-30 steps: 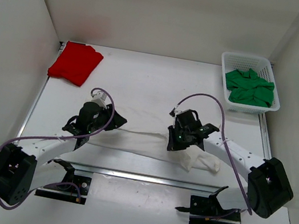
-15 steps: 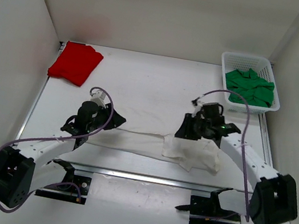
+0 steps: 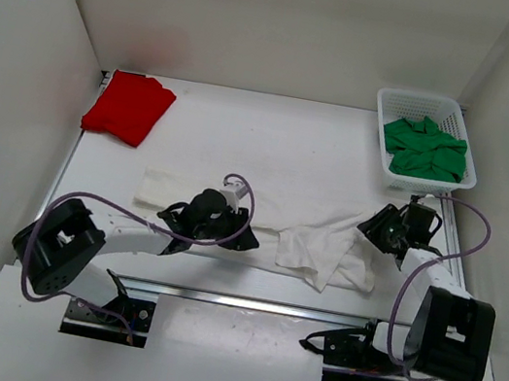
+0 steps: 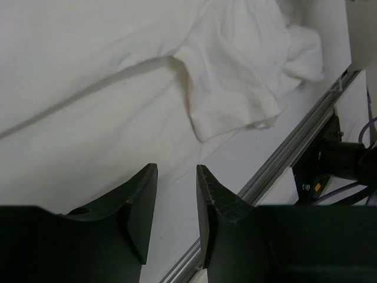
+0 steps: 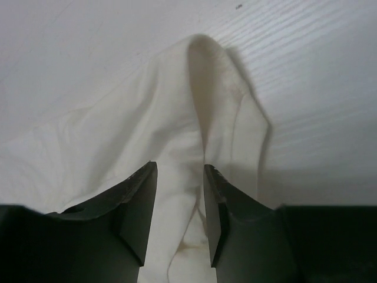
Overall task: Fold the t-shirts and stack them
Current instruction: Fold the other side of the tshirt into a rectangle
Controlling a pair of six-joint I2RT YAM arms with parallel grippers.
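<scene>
The white t-shirt (image 3: 318, 251) lies stretched in a long crumpled band across the near table, bunched at its right end. My left gripper (image 3: 242, 236) hovers low over its middle, open, with nothing between the fingers (image 4: 177, 177); a sleeve (image 4: 235, 88) lies ahead of it. At the shirt's right end my right gripper (image 3: 373, 229) is open too, pointing at a raised fold (image 5: 200, 112) of white cloth, the jaws standing apart over it (image 5: 179, 171). The red t-shirt (image 3: 129, 106) sits folded at the back left. The green t-shirt (image 3: 425, 149) lies crumpled in the basket.
The white mesh basket (image 3: 423, 99) stands at the back right corner. White walls enclose the table on three sides. A metal rail (image 3: 245, 299) runs along the near edge, with the right arm's base mount (image 4: 336, 165) beside it.
My right gripper opened, let go of the white shirt and drew back to the right. My left arm swung from the shirt's left end toward its middle.
</scene>
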